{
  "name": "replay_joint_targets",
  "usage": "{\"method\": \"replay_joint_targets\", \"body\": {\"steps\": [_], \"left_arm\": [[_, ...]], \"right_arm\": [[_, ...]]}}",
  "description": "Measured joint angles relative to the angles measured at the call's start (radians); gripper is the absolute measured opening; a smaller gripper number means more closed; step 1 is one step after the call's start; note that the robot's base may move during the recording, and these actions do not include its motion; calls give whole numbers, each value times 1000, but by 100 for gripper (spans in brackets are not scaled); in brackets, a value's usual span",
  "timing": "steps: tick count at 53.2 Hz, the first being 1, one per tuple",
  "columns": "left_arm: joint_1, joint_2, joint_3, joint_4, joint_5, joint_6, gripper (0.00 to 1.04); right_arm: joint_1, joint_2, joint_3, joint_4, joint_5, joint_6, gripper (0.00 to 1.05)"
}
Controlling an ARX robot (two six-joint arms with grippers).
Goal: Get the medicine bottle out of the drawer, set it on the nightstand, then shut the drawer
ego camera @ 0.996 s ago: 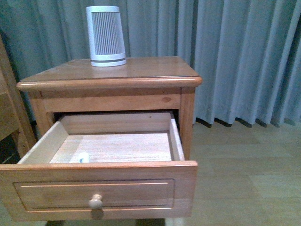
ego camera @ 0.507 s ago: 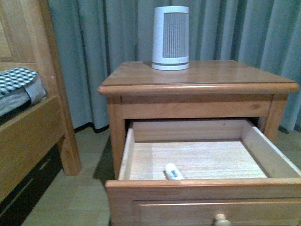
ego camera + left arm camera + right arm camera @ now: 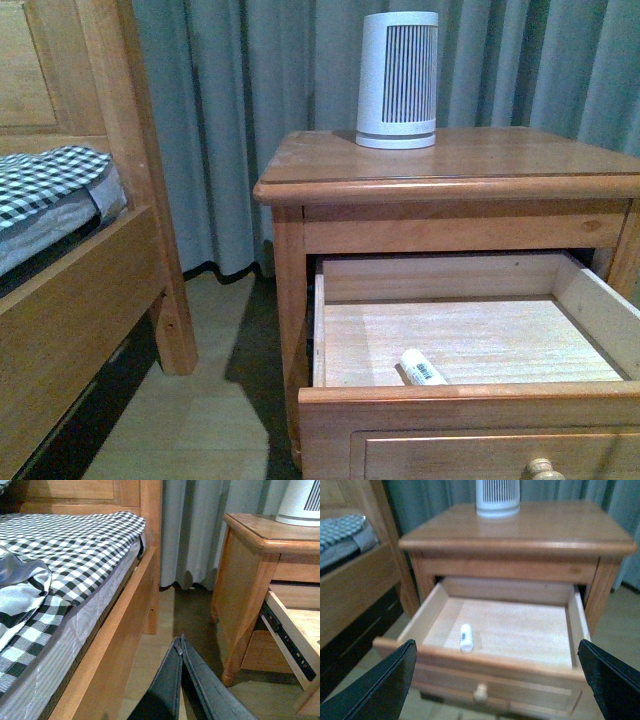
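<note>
The nightstand (image 3: 450, 165) stands right of the bed, with its upper drawer (image 3: 470, 405) pulled open. The small white medicine bottle (image 3: 423, 367) lies on its side on the drawer floor near the front board; it also shows in the right wrist view (image 3: 466, 637). The drawer's round knob (image 3: 480, 692) is below it. My right gripper (image 3: 495, 680) is open and wide, in front of and above the drawer (image 3: 495, 660), empty. My left gripper (image 3: 179, 645) is shut and empty, low over the floor between bed and nightstand (image 3: 250, 570). No arm shows in the front view.
A tall white ribbed appliance (image 3: 397, 80) stands on the nightstand top at the back. A wooden bed frame (image 3: 90, 300) with checked bedding (image 3: 65, 545) is to the left. Grey curtains (image 3: 250, 120) hang behind. Wooden floor (image 3: 210, 420) lies between bed and nightstand.
The front view has swung left: the nightstand and drawer have shifted right in the picture, and the bed frame has come into view.
</note>
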Motion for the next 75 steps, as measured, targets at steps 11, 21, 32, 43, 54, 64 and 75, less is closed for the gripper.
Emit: {"method": "replay_joint_targets", "body": {"steps": [11, 21, 32, 43, 54, 64, 75], "left_arm": [[0, -168, 0, -175, 0, 0, 3], [0, -172, 0, -176, 0, 0, 18], [0, -172, 0, -176, 0, 0, 64], [0, -172, 0, -176, 0, 0, 96], [0, -172, 0, -176, 0, 2, 98], [0, -172, 0, -176, 0, 2, 98], [0, -172, 0, -176, 0, 2, 98]], "right_arm": [[63, 609, 402, 30, 122, -58, 98], [198, 1090, 648, -56, 273, -57, 98], [297, 1416, 803, -93, 375, -39, 98], [347, 1542, 921, -121, 395, -37, 98], [365, 1631, 1015, -172, 412, -21, 98], [372, 1682, 1063, -212, 431, 45, 90], [382, 1687, 1059, -199, 431, 68, 60]]}}
